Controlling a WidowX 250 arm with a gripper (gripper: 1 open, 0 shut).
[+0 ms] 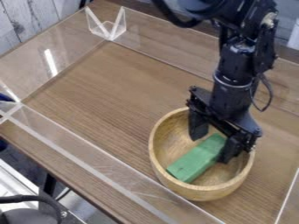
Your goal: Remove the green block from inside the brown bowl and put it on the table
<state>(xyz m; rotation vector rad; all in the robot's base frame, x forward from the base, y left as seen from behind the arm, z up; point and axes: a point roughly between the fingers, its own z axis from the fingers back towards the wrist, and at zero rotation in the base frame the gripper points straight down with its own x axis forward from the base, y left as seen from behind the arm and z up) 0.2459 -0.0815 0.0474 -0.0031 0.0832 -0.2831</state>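
Observation:
The brown bowl [166,131] sits on the table [105,87] at the lower right. Inside it lies the green block [191,163], running from the bowl's near left toward its middle. My black gripper [219,140] points straight down into the bowl with its jaws open. One finger stands on each side of the block's far end, and I see no squeeze on the block. The fingertips [198,133] reach below the rim, and their lowest parts are in view against the bowl's inside.
Low clear acrylic walls [65,144] edge the tabletop, with a clear corner bracket [107,24] at the far side. Bare wood stretches left of and behind the bowl. The bowl sits close to the near wall.

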